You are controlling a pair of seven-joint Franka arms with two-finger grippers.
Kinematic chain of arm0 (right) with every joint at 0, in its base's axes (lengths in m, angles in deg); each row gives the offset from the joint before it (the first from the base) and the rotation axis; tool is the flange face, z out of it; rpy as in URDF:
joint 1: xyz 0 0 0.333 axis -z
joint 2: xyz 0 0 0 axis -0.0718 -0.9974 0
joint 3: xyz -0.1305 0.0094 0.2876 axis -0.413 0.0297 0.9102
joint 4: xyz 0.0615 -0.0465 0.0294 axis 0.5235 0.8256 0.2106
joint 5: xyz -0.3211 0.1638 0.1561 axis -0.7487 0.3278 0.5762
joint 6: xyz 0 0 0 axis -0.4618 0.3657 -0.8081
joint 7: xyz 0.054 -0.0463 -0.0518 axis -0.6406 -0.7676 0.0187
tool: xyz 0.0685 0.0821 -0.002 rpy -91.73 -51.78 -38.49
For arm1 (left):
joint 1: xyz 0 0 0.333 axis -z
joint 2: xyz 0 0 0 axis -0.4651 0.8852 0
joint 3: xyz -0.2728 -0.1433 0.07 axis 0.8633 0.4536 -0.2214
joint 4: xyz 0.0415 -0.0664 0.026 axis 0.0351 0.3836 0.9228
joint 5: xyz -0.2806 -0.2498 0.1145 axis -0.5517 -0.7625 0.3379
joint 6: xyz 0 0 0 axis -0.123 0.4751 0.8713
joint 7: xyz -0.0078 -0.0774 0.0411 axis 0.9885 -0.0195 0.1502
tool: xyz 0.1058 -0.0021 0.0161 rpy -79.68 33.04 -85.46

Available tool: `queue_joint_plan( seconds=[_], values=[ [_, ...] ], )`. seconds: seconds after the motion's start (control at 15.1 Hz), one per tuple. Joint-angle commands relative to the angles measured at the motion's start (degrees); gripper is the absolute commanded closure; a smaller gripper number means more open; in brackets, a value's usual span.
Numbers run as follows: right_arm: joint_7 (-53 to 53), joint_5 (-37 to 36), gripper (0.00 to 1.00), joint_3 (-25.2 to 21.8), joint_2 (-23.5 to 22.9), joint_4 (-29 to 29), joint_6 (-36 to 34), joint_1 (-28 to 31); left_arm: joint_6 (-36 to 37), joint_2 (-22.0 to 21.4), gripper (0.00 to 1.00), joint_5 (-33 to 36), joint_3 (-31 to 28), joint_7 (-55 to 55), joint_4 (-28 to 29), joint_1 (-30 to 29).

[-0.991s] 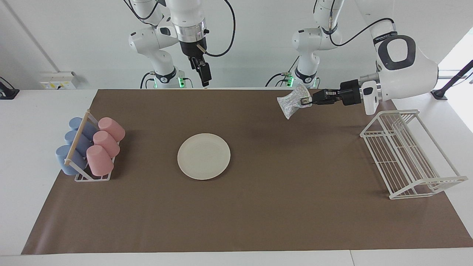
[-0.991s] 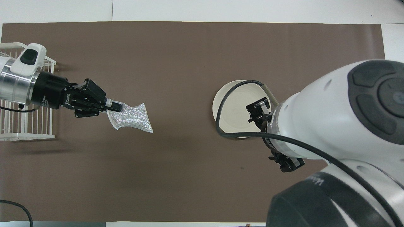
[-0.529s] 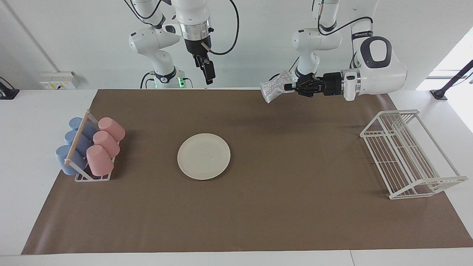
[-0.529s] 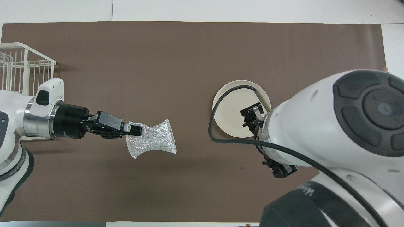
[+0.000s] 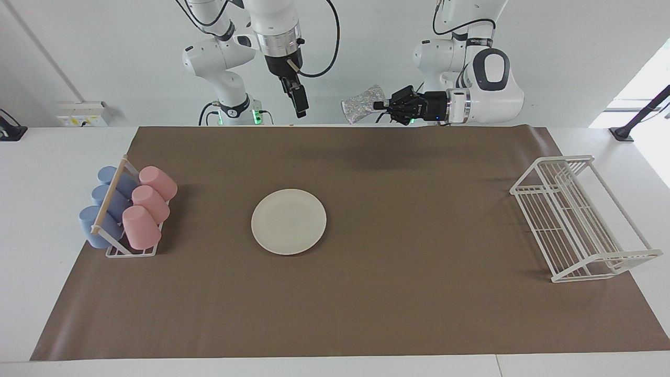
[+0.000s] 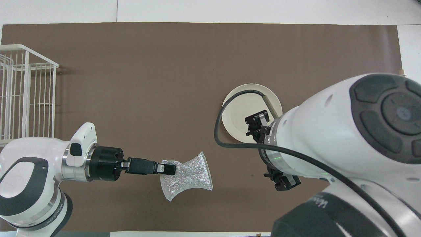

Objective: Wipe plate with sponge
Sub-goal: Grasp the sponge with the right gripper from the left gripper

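I see left hand (image 5: 378,105) horizontal, raised over counter's robot edge, pinching sponge (image 5: 359,110) | right hand (image 5: 300,109) pointing down, spread, raised | plate (image 5: 288,221) bare mid-counter

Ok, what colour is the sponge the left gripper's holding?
Silvery-white with a glittery speckle; the sponge shows best in the overhead view.

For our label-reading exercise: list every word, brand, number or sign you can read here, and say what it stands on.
Nothing here reads clearly.
Lettering on the right arm: slanted and partly cut off, unreadable.
Lettering on the left arm: too small to read.
The plate and the sponge: no markings visible.
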Motion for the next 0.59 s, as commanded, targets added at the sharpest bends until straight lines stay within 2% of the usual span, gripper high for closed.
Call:
queue_joint_plan(
  seconds=[0.0,0.26,0.53],
  values=[
    [-5.2,1.1,0.0,0.9,2.4,3.6,3.5,-1.9,-1.8,-5.4,1.0,-4.4,-0.7,3.3,5.9,1.3],
    [-15.0,1.2,0.0,1.7,2.9,4.7,5.6,-6.8,-1.4,-5.5,1.0,-5.9,-0.6,3.5,6.1,1.5],
    [-25.1,2.3,0.0,1.9,4.4,9.7,13.4,-12.8,-0.9,-5.7,1.0,-6.5,-0.7,3.4,6.1,1.9]
  ],
)
